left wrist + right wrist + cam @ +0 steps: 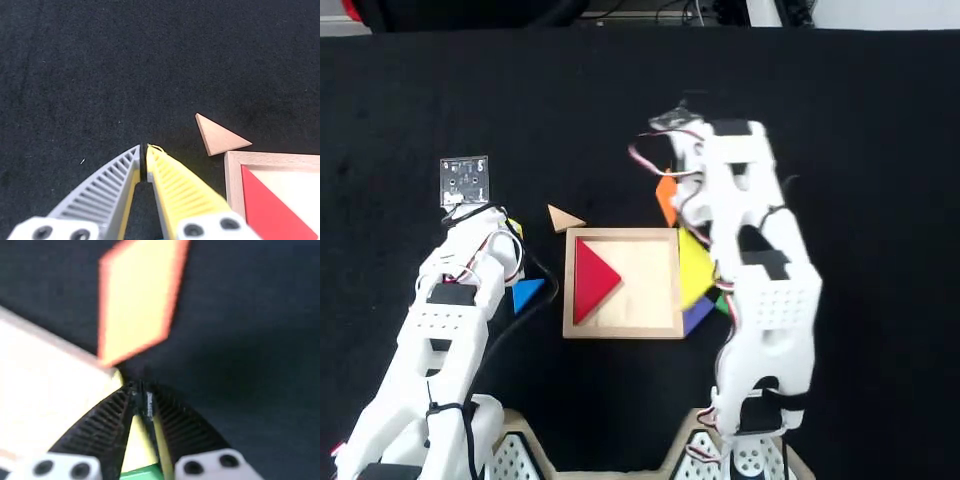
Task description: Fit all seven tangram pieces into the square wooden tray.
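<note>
The square wooden tray [620, 325] lies mid-table with a red triangle [592, 280] in its left half. A plain wooden triangle [563, 217] rests just off the tray's far left corner, and it shows in the left wrist view [217, 136] next to the tray's corner [233, 167]. My left gripper [145, 150] is shut and empty, a little left of that triangle. A blue triangle [527, 293] sits beside the left arm. My right gripper [142, 390] is shut at the tray's far right corner, over a yellow piece [695, 265]. An orange parallelogram [137, 300] lies just beyond it.
A purple piece [697, 315] and a green piece [722, 303] lie against the tray's right side, half under the right arm. A small grey circuit board sits on my left wrist. Black cloth covers the table.
</note>
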Motion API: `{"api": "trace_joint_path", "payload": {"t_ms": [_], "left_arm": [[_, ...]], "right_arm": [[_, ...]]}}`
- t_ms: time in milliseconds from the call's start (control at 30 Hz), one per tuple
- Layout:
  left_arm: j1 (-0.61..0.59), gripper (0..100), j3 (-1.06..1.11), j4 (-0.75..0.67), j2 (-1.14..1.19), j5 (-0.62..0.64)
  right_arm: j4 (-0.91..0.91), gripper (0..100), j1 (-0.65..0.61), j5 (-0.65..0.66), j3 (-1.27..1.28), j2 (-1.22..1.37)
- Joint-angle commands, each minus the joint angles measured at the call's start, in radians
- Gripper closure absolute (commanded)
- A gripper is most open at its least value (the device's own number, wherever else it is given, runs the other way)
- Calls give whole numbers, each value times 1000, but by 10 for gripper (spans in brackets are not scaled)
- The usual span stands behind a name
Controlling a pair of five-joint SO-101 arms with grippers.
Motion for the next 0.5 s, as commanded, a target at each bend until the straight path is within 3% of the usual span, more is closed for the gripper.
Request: {"api": "trace_joint_path", "payload": {"t_ms": [0, 200, 467], "left_arm": [[-12, 959, -13, -15, -5, 11], [-12, 959, -10, -15, -11, 11], [-12, 959, -8, -15, -12, 11]], "right_arm": [[97, 988, -63, 0, -73, -7], [198, 988, -133, 0, -70, -7], [302, 988, -44, 14, -56, -285]]}}
